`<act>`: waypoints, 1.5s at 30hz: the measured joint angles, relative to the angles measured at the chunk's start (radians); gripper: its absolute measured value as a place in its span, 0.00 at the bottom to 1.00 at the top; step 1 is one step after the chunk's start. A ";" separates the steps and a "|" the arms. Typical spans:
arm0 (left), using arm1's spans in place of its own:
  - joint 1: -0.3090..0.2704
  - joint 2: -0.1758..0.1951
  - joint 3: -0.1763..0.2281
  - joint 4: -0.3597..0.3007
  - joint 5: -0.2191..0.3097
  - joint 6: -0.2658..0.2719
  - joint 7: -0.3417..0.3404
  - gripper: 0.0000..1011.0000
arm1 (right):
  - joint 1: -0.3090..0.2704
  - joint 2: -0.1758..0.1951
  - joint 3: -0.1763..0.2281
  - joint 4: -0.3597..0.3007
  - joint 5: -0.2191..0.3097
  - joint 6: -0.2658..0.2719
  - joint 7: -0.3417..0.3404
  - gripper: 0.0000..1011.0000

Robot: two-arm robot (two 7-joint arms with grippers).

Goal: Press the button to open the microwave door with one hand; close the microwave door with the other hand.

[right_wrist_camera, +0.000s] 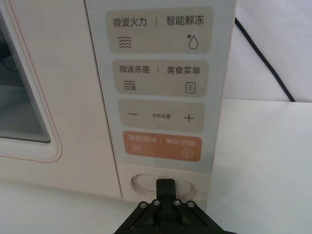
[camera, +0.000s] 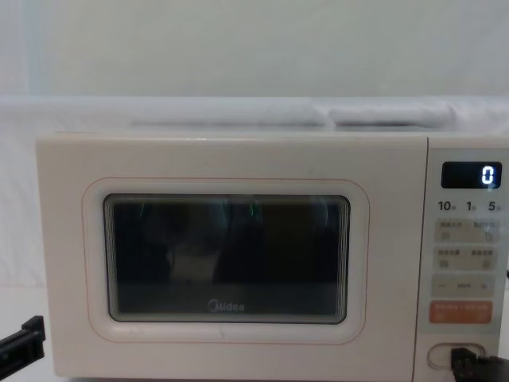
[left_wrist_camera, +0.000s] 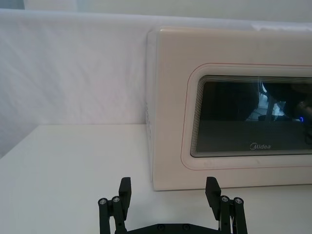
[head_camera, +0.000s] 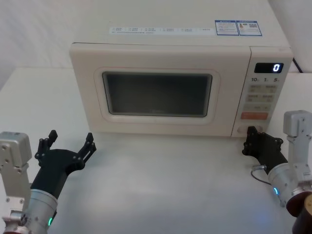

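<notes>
The right gripper point(right_wrist_camera: 166, 187) had its fingers point(right_wrist_camera: 165, 186) pressed together into one black tip, and that tip sat against the button point(right_wrist_camera: 142, 184), the cream pill-shaped one at the foot of the control panel. Just above the fingertips ran the orange key point(right_wrist_camera: 162, 144), and above that the pale labelled keys point(right_wrist_camera: 161, 117) in stacked rows. In the head view the same gripper point(head_camera: 251, 132) stood at the microwave's lower right corner, its pale grey arm point(head_camera: 298, 146) trailing back toward the robot.

The left gripper point(left_wrist_camera: 168, 194) hung low over the white surface point(left_wrist_camera: 73, 165) with its fingers point(left_wrist_camera: 125, 191) spread wide apart and nothing between them. Ahead of those fingers, and apart from them, stood the microwave door point(left_wrist_camera: 234, 112), flush with the cabinet, its dark window ringed by a thin pink outline with the "Midea" logo beneath. From the head view that gripper point(head_camera: 69, 143) lay just short of the door's point(head_camera: 156, 92) lower left corner. The display point(head_camera: 268, 68) read 0.
</notes>
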 joint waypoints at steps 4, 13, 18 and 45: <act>0.000 0.000 0.000 0.000 0.000 0.000 0.000 0.99 | 0.006 -0.001 0.002 0.008 0.001 -0.001 0.000 0.00; 0.000 0.000 0.000 0.000 0.000 0.000 0.000 0.99 | 0.027 -0.004 0.004 0.036 0.001 -0.007 0.001 0.00; 0.000 0.000 0.000 0.000 0.000 0.000 0.000 0.99 | 0.036 -0.006 0.004 0.049 0.002 -0.009 0.000 0.00; 0.000 0.000 0.000 0.000 0.000 0.000 0.000 0.99 | -0.034 0.015 0.001 -0.050 0.010 0.000 0.020 0.00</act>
